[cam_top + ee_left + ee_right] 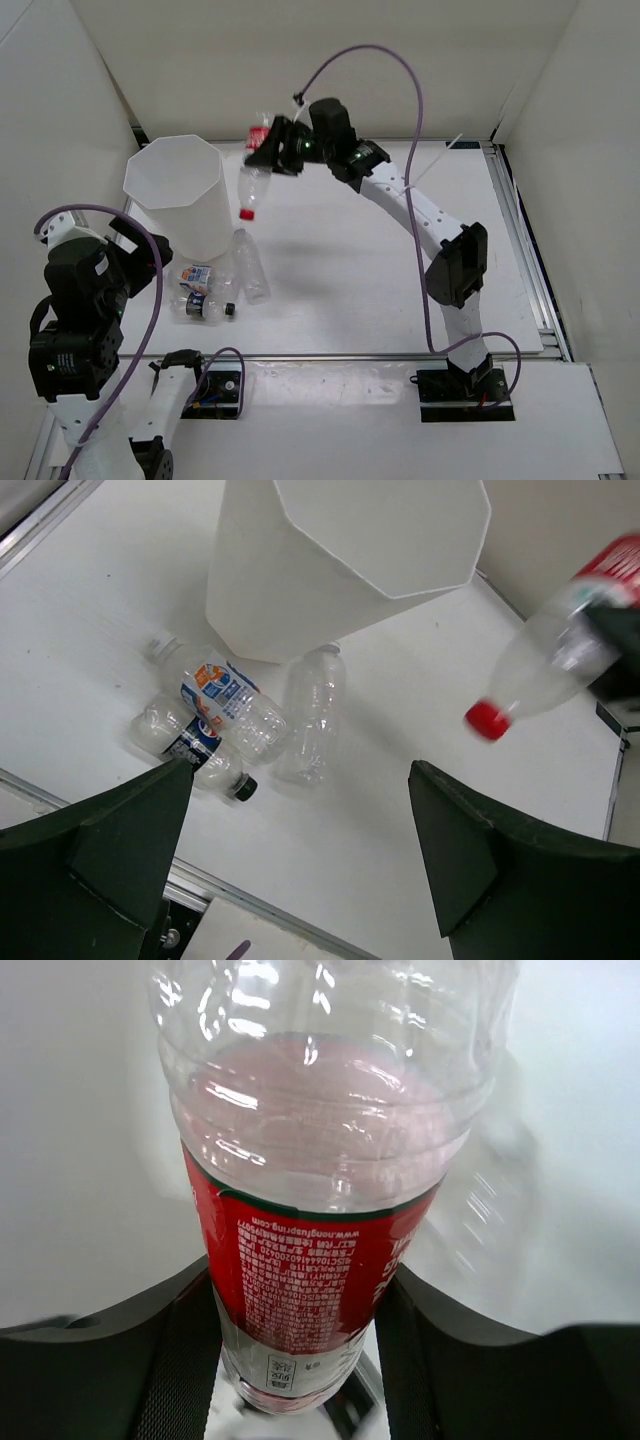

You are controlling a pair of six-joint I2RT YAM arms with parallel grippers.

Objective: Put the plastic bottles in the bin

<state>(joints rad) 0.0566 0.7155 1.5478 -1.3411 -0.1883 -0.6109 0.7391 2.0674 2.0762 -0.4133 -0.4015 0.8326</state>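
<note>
Dangling bottle [251, 185] beside bin [190, 228] rim

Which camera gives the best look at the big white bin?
The top camera: it shows the whole bin, open mouth included. The left wrist camera sees the bin closer, but cut off at the top. The right wrist camera shows mostly a held bottle, no bin.
</note>
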